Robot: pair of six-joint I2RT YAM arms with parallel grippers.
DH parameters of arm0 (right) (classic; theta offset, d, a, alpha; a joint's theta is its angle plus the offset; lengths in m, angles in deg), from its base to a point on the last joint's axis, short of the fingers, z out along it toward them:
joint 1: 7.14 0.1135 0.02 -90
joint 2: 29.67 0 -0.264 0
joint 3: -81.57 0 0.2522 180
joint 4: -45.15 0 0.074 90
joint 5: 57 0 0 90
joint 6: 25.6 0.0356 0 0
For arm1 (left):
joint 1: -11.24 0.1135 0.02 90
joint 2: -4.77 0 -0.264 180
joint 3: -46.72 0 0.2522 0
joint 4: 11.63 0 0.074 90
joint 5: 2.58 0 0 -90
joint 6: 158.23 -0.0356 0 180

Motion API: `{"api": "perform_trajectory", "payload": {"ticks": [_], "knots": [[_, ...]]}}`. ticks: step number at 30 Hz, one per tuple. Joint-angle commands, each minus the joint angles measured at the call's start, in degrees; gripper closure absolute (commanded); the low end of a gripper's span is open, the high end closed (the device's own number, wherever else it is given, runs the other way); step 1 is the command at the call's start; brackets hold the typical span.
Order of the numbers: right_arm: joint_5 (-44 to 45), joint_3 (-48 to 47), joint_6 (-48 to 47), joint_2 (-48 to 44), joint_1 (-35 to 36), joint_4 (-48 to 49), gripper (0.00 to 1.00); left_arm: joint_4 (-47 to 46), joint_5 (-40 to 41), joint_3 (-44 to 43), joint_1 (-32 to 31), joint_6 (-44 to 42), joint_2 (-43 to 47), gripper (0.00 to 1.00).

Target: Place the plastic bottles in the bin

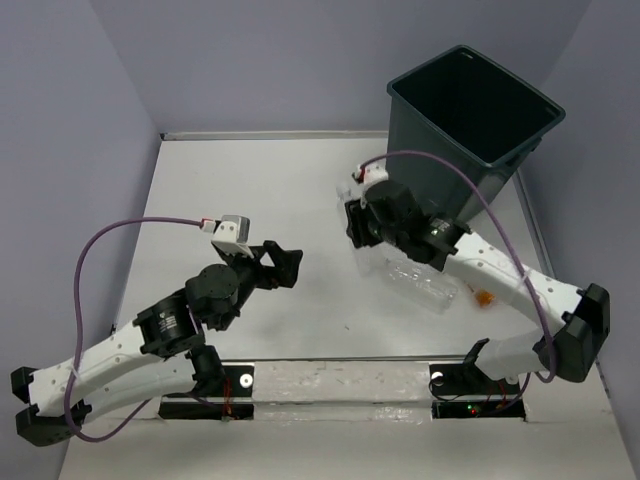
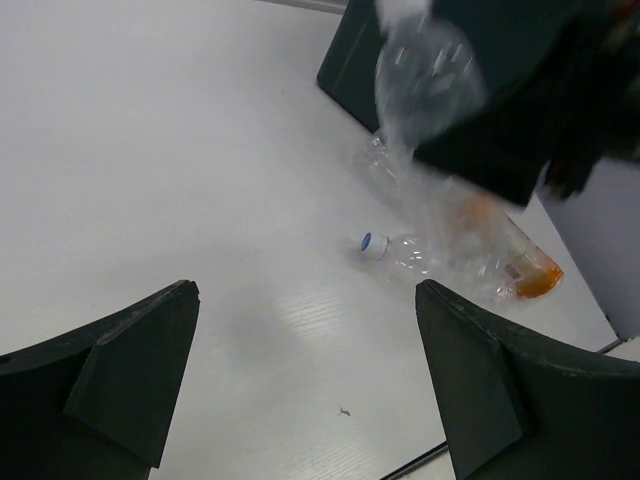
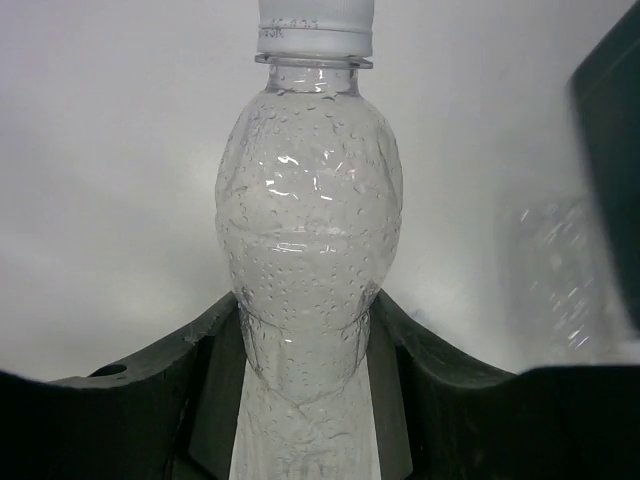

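My right gripper is shut on the waist of a clear plastic bottle with a white cap, which sticks out past the fingertips. In the top view this gripper hangs above the table, left of the bin, a large dark grey-green tub at the back right. The left wrist view shows the held bottle lifted off the table. Two more clear bottles, one with a blue cap, and an orange bottle lie flat below the right arm. My left gripper is open and holds nothing.
The lying bottles sit right of centre, near the bin's foot. Grey walls close in the white table on the left, back and right. A purple cable loops over each arm. The bin's dark wall fills the right wrist view's right edge.
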Motion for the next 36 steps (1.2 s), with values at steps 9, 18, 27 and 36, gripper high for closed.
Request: {"api": "perform_trajectory", "payload": {"ticks": [9, 18, 27, 36], "knots": [[12.0, -42.0, -19.8, 5.9, -31.1, 16.5, 0.66, -30.3, -16.9, 7.6, -0.6, 19.6, -25.6, 0.01], [9.2, -46.2, -15.9, 16.5, -41.3, 16.7, 0.06, -36.1, -13.1, -0.3, -2.2, 27.3, -45.5, 0.01], [-1.7, -36.8, -7.9, 6.2, -41.8, 15.3, 0.00, -40.6, -16.4, -7.1, -2.3, 40.9, -60.2, 0.01], [-15.3, -11.4, -0.6, -11.3, -37.7, 18.5, 0.00, -40.7, -15.5, -13.8, -2.3, 47.5, -71.9, 0.01]]}}
